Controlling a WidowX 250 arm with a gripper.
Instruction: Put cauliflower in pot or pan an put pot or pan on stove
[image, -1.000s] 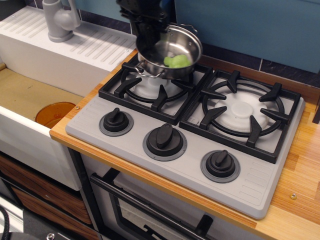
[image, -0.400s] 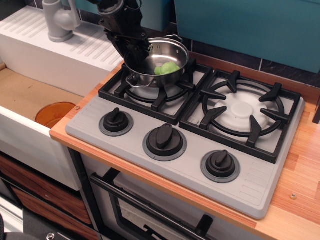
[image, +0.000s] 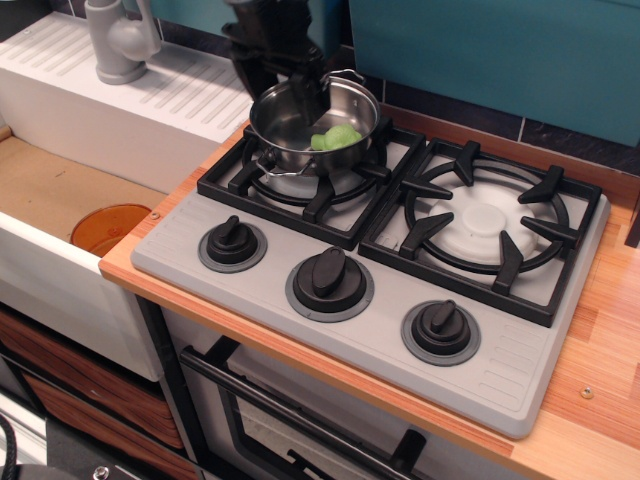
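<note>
The shiny steel pot (image: 285, 152) sits upright on the left black grate (image: 318, 200) of the grey stove (image: 500, 375). The light-green cauliflower (image: 335, 137) lies inside the pot, against its right side. My black gripper (image: 283, 85) hangs over the pot's back-left rim. One finger (image: 308, 95) reaches inside the pot and the other (image: 252, 65) stands outside the rim. The jaws stand apart and look open, straddling the rim without pinching it.
The right grate and white burner (image: 485, 220) are bare. Three black knobs (image: 329, 276) line the stove front. To the left are a sink (image: 50, 190) holding an orange bowl (image: 108, 228), a ribbed white drainboard (image: 150, 95) and a grey faucet (image: 118, 40). A wooden counter (image: 610, 330) runs on the right.
The pot came down from a tilted, lifted position and settled level on the left grate. The gripper turned more upright and its fingers spread apart at the rim.
</note>
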